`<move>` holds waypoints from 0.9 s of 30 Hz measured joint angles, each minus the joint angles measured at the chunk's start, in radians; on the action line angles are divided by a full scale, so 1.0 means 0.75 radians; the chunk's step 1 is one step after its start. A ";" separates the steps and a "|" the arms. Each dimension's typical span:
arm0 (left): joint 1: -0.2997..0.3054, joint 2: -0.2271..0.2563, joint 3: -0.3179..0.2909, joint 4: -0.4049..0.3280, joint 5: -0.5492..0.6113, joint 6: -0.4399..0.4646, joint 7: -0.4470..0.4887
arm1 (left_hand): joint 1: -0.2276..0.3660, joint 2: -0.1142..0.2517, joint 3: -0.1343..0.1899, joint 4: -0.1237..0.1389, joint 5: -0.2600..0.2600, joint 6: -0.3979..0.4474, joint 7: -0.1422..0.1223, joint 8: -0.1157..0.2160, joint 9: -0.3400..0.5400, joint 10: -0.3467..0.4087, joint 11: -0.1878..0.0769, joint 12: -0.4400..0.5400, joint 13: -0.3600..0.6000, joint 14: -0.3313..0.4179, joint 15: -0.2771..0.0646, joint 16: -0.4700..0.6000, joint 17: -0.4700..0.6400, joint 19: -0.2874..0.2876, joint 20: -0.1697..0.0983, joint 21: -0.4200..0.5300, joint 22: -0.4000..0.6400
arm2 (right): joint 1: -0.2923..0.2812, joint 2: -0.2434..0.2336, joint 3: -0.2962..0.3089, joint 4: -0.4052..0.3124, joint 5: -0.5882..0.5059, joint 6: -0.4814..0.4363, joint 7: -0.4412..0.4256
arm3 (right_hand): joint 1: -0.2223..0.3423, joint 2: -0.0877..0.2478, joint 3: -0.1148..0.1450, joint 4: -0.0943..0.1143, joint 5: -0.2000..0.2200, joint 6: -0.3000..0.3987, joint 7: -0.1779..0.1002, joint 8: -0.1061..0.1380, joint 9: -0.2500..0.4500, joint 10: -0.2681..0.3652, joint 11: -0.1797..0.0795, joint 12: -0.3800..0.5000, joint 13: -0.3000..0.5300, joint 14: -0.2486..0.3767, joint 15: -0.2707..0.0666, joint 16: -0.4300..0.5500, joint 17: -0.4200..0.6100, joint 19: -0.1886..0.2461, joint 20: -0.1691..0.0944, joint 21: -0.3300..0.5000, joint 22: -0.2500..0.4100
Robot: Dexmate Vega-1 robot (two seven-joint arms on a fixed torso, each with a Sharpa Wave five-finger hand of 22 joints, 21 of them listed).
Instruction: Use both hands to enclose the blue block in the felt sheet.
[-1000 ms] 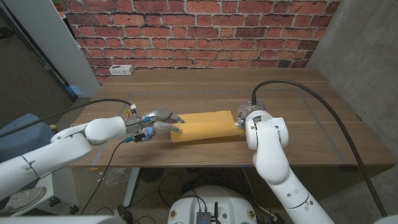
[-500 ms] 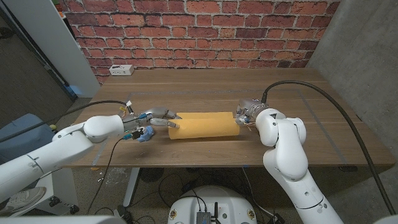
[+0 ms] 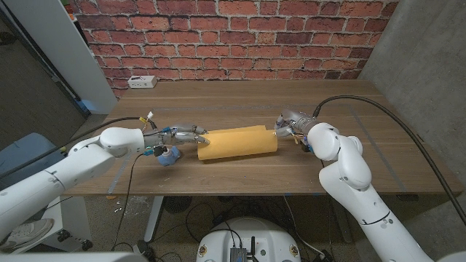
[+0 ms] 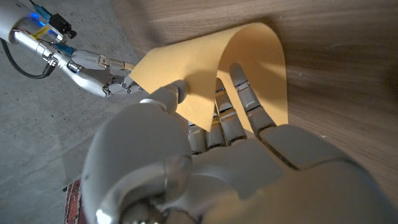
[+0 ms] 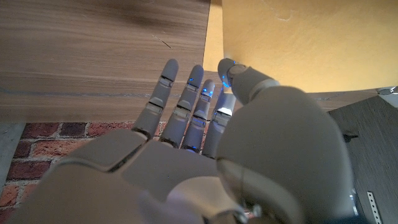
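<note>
felt sheet (image 3: 239,142) rolled over, long axis along the table's (image 3: 306,98) front edge | your left hand (image 3: 183,135) pinches one end, right hand (image 3: 286,126) fingertip on the other, grip unclear | bare wood toward the far edge

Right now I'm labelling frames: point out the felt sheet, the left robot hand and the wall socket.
felt sheet (image 3: 239,141), head view, middle of folded top.
left robot hand (image 3: 183,135), head view, fingers at sheet's end.
wall socket (image 3: 142,81), head view, its face.

No legible text or labels.
</note>
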 measured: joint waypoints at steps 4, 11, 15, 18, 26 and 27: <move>-0.051 -0.028 0.021 0.050 -0.045 0.040 -0.064 | -0.040 -0.005 0.001 0.001 0.013 -0.021 0.003 0.025 0.052 -0.018 0.018 -0.004 0.006 -0.001 0.017 -0.005 0.000 0.043 0.028 0.005 -0.043 | 0.040 -0.056 0.003 0.046 0.188 -0.013 -0.112 | -0.008 0.003 0.021 -0.001 0.006 0.007 0.022 0.013 0.015 0.001 0.018 0.002 0.009 0.018 -0.005 0.000 0.000 0.011 0.021 0.001 0.000; -0.117 -0.082 0.049 0.131 -0.138 0.110 -0.160 | -0.048 -0.014 0.025 -0.014 0.070 -0.035 0.017 0.085 0.108 -0.010 0.068 -0.004 0.013 0.011 0.029 -0.005 -0.006 0.141 0.016 0.030 -0.115 | 0.108 -0.147 -0.025 0.106 0.523 -0.034 -0.306 | -0.041 0.009 0.041 0.016 0.016 -0.010 0.039 0.020 0.037 0.001 0.022 0.002 0.021 0.025 -0.012 0.000 0.018 0.004 0.028 0.010 0.000; -0.141 -0.110 0.056 0.169 -0.190 0.147 -0.201 | -0.052 -0.018 0.045 -0.014 0.101 -0.032 0.025 0.112 0.108 -0.008 0.085 -0.004 0.013 0.016 0.034 -0.005 -0.006 0.179 0.011 0.030 -0.147 | 0.146 -0.193 -0.054 0.135 0.698 -0.035 -0.399 | -0.086 0.029 0.032 0.012 0.009 -0.045 0.072 0.019 0.062 -0.049 0.025 -0.001 0.039 0.018 -0.006 0.014 0.064 -0.017 0.028 0.011 0.006; -0.157 -0.130 0.058 0.194 -0.238 0.189 -0.229 | -0.055 -0.021 0.055 -0.013 0.114 -0.032 0.025 0.120 0.108 -0.008 0.085 -0.004 0.018 0.024 0.031 -0.013 -0.006 0.186 0.004 0.030 -0.162 | 0.175 -0.233 -0.083 0.158 0.851 -0.026 -0.483 | -0.156 0.033 -0.016 0.027 -0.056 -0.184 0.053 -0.022 0.059 -0.109 0.031 -0.026 0.055 -0.045 0.003 0.013 0.096 -0.048 0.035 0.011 0.006; -0.167 -0.158 0.055 0.215 -0.334 0.290 -0.241 | -0.060 -0.026 0.087 -0.009 0.155 -0.032 0.025 0.151 0.108 -0.001 0.106 0.008 0.019 0.045 0.038 -0.013 -0.006 0.229 -0.010 0.019 -0.188 | 0.206 -0.307 -0.128 0.190 1.089 0.029 -0.671 | -0.314 0.013 -0.093 0.061 -0.114 -0.603 -0.045 -0.242 -0.027 -0.338 0.049 -0.121 0.064 -0.219 0.024 -0.040 0.130 -0.144 0.046 0.010 0.006; -0.167 -0.159 0.052 0.214 -0.346 0.303 -0.237 | -0.060 -0.026 0.087 -0.009 0.163 -0.032 0.025 0.154 0.108 0.002 0.109 0.008 0.018 0.046 0.040 -0.013 -0.006 0.231 -0.012 0.019 -0.191 | 0.204 -0.314 -0.131 0.193 1.114 0.046 -0.705 | -0.333 0.012 -0.106 0.066 -0.115 -0.637 -0.057 -0.258 -0.034 -0.357 0.052 -0.130 0.063 -0.236 0.028 -0.045 0.130 -0.152 0.045 0.004 0.006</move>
